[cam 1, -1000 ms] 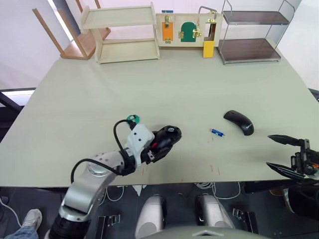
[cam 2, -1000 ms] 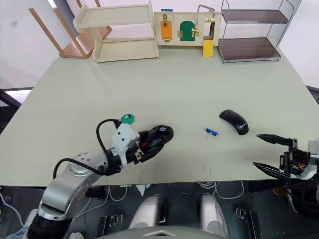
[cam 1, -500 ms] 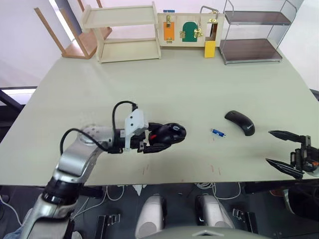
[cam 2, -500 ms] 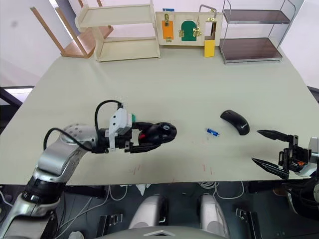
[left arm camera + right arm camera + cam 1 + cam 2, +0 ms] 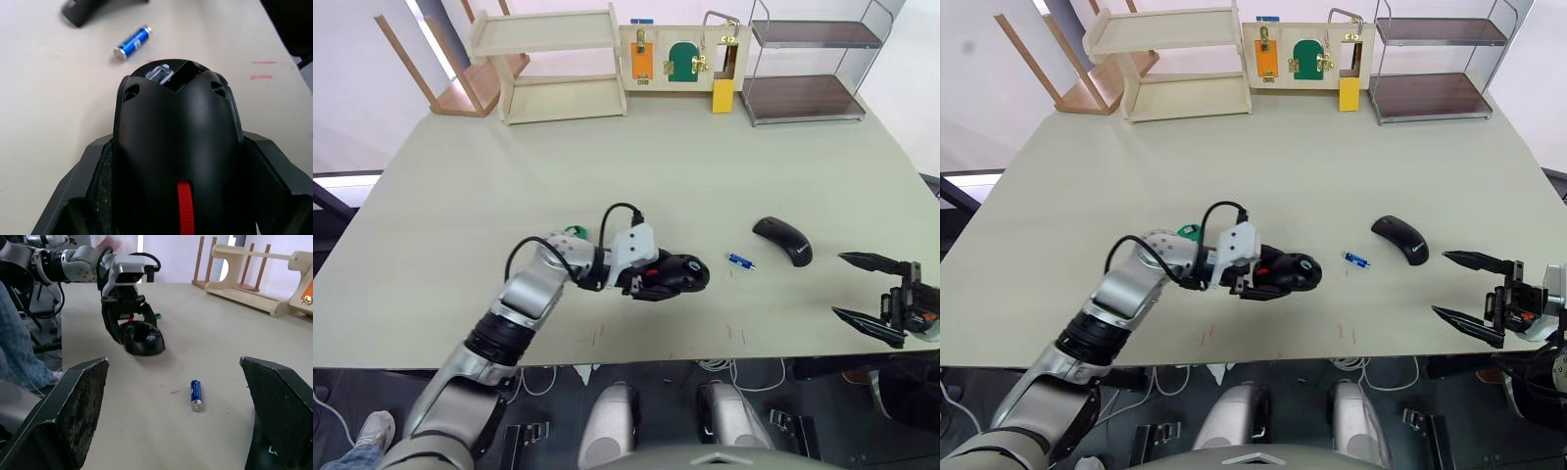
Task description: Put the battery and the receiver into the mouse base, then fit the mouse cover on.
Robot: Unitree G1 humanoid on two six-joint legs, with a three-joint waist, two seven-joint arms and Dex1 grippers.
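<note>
Gripping the mouse base (image 5: 677, 274) near the counter (image 5: 636, 166) centre, the left gripper (image 5: 658, 278) has its jaws closed on the shell's sides. Battery (image 5: 739, 260) lies just at 3 o'clock of the base, mouse cover (image 5: 782, 240) beyond it. Right gripper (image 5: 867, 294) hangs off the counter's 4 o'clock edge, jaws wide apart, empty.

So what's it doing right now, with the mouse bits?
Left gripper shut on mouse base, beside battery. Right gripper open, empty, at table edge. Mouse cover lying beyond battery. Both between the grippers.
</note>
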